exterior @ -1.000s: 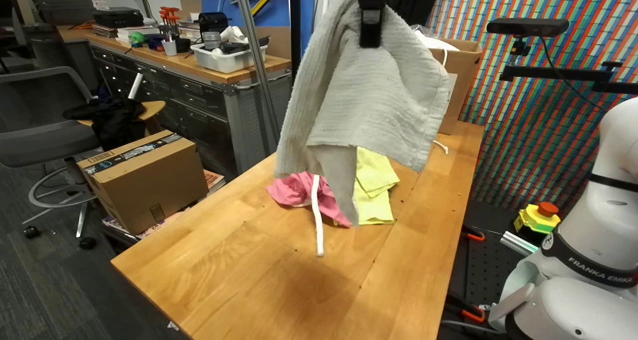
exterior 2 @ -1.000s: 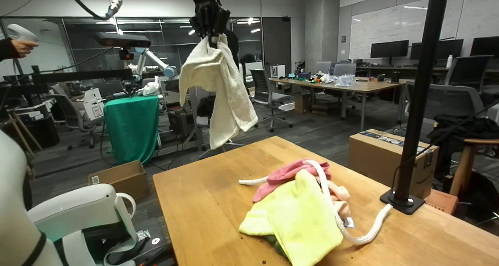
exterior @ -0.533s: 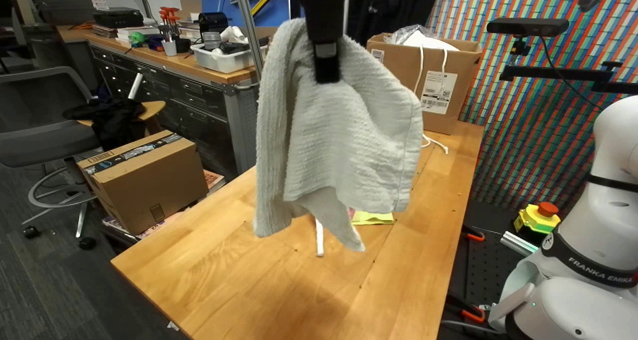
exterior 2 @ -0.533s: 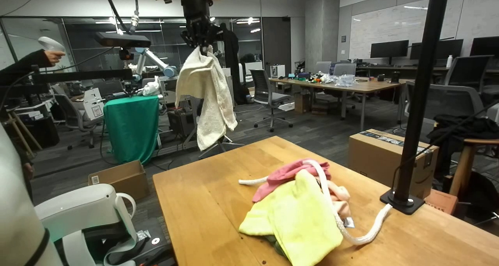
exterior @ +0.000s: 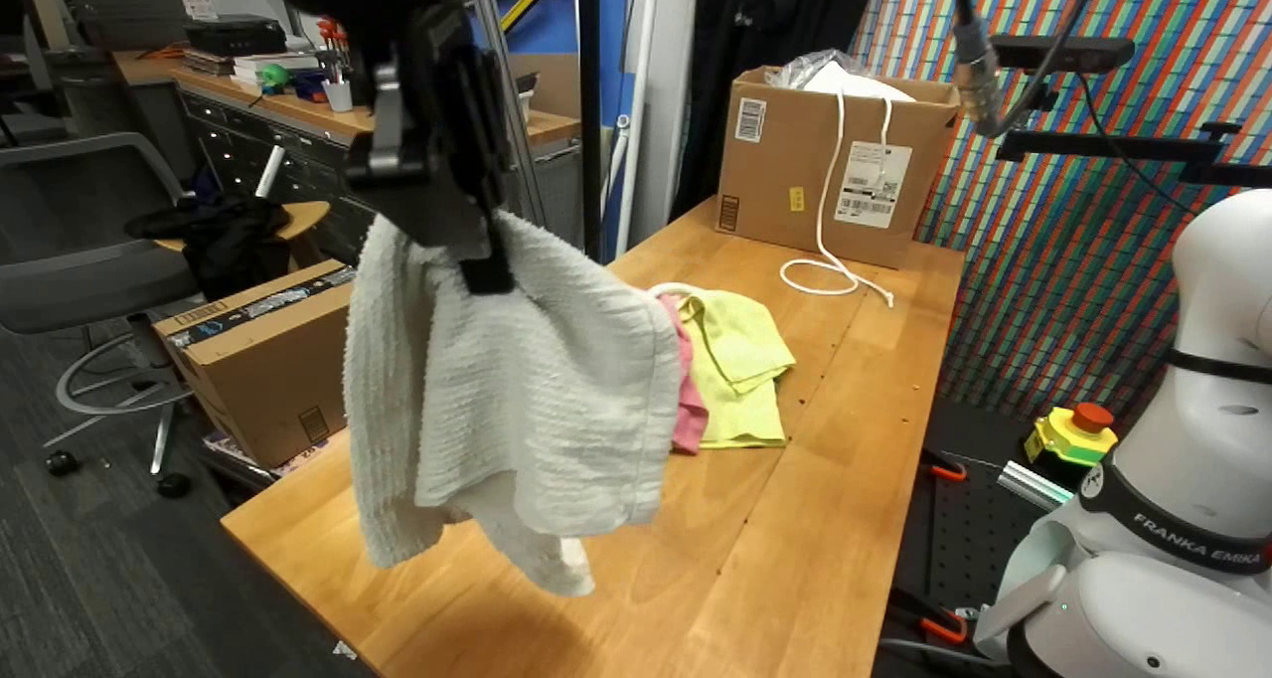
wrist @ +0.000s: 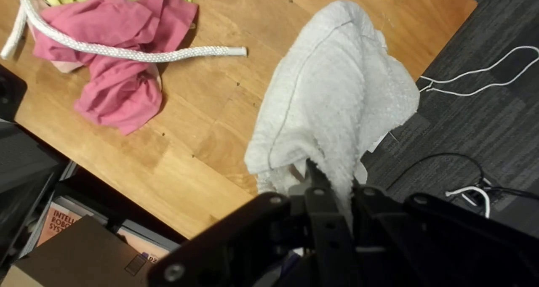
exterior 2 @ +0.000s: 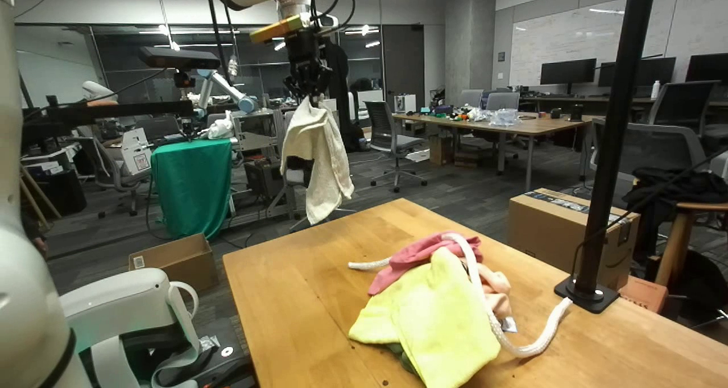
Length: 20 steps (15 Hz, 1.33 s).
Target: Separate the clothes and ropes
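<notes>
My gripper (wrist: 334, 173) is shut on the white cloth (wrist: 324, 85), which hangs in folds. In an exterior view the gripper (exterior 2: 310, 95) holds the cloth above the table's end, away from the pile. There a yellow-green cloth (exterior 2: 438, 320) covers much of the heap, with a pink cloth (exterior 2: 418, 254) behind it and a peach cloth (exterior 2: 496, 288) beside it. A dark green bit (exterior 2: 401, 356) peeks out underneath. One thick white rope (exterior 2: 483, 297) drapes across the heap, its end curling onto the table. In the wrist view the rope (wrist: 126, 53) crosses the pink cloth.
A cardboard box (exterior: 765, 161) stands on the table's far end, with a thin white cord (exterior: 825, 211) hanging from it onto the wood. A black post (exterior 2: 603, 206) is fixed at the table's edge. Another box (exterior: 298, 360) sits beside the table, below its level.
Gripper and white cloth have moved left and lower in one view, growing larger, and farther off in the other, away from the heap. The heap and rope lie unchanged.
</notes>
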Available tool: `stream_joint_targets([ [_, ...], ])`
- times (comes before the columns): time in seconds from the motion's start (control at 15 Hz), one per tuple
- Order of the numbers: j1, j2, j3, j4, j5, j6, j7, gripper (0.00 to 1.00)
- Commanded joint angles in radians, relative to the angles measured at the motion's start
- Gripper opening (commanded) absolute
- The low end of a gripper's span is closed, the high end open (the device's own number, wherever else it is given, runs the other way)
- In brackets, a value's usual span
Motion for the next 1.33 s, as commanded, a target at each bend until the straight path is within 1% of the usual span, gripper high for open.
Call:
stream_joint_targets([
  [0.0, 0.037, 0.116, -0.051, 0.126, -0.023, 0.018, 0.048, 0.04],
  [0.13, 0.041, 0.160, -0.077, 0.163, -0.006, 0.031, 0.054, 0.04],
  [0.33, 0.042, 0.212, -0.104, 0.195, 0.028, 0.095, 0.071, 0.04],
  [0.8, 0.057, 0.279, -0.150, 0.218, 0.052, 0.238, 0.132, 0.04],
  [0.87, 0.060, 0.281, -0.156, 0.216, 0.048, 0.243, 0.134, 0.08],
  [0.93, 0.064, 0.283, -0.163, 0.210, 0.038, 0.251, 0.137, 0.34],
  [1.0, 0.049, 0.279, -0.148, 0.190, 0.014, 0.270, 0.149, 0.34],
  [1.27, 0.042, 0.270, -0.161, 0.168, -0.013, 0.285, 0.160, 0.64],
])
